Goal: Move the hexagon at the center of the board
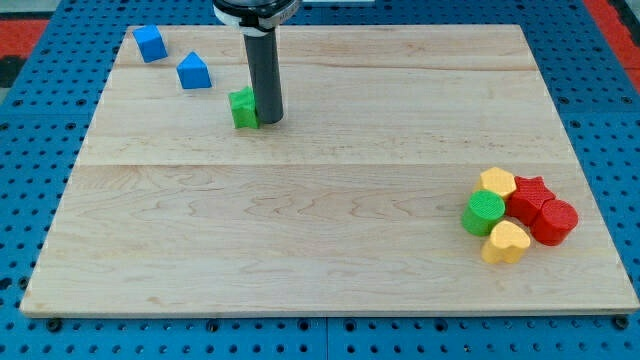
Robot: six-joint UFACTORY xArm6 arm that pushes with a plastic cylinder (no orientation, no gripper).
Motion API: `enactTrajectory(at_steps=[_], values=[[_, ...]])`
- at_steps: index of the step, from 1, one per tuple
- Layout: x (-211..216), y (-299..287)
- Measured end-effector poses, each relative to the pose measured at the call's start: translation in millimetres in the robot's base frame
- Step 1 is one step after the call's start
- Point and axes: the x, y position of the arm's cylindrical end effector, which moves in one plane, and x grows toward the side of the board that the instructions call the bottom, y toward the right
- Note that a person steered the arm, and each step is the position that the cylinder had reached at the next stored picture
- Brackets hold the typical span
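Note:
A yellow hexagon [497,182] sits at the top of a cluster of blocks near the view's right edge. My tip [269,120] rests on the board at the upper left of centre, touching the right side of a green block [243,108]. The tip is far to the left of the yellow hexagon. In the cluster, a green round block [483,212] lies below and left of the hexagon, a red star block [529,196] to its right, a red round block [553,222] further right, and a yellow heart block [506,242] at the bottom.
Two blue blocks lie near the view's top left: one [150,43] close to the corner and a house-shaped one [193,71] beside it. The wooden board [300,220] lies on a blue pegboard surface.

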Motion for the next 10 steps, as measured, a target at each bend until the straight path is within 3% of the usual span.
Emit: enactTrajectory(at_steps=[1, 2, 3, 4, 5, 6, 9, 10], values=[[0, 86], [0, 232], [33, 349], [132, 406], [156, 392], [156, 343], [141, 327], [161, 342]])
